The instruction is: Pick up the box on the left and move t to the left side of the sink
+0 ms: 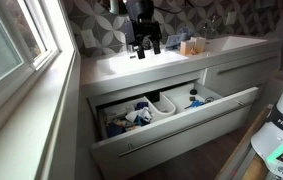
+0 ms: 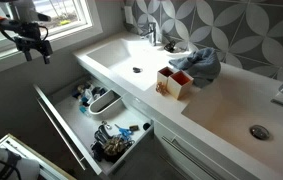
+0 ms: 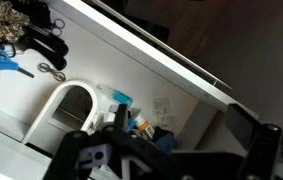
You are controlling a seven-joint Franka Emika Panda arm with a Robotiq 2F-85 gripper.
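Observation:
Two small boxes stand side by side on the white counter between the two basins, a tan one (image 2: 163, 80) and a white one with a red inside (image 2: 180, 84). In an exterior view they show as a small cluster (image 1: 188, 46). My gripper (image 2: 35, 46) hangs in the air far from them, past the counter's end and above the open drawer; it also shows in an exterior view (image 1: 146, 46). Its fingers are spread and hold nothing. In the wrist view the dark fingers (image 3: 166, 150) frame the drawer's contents below.
An open drawer (image 2: 81, 135) under the counter holds several small items and a white tray (image 3: 66, 108). A blue-grey cloth (image 2: 197, 62) lies behind the boxes. A faucet (image 2: 151, 33) stands by the sink (image 2: 121, 62). A window ledge (image 1: 41, 95) runs alongside.

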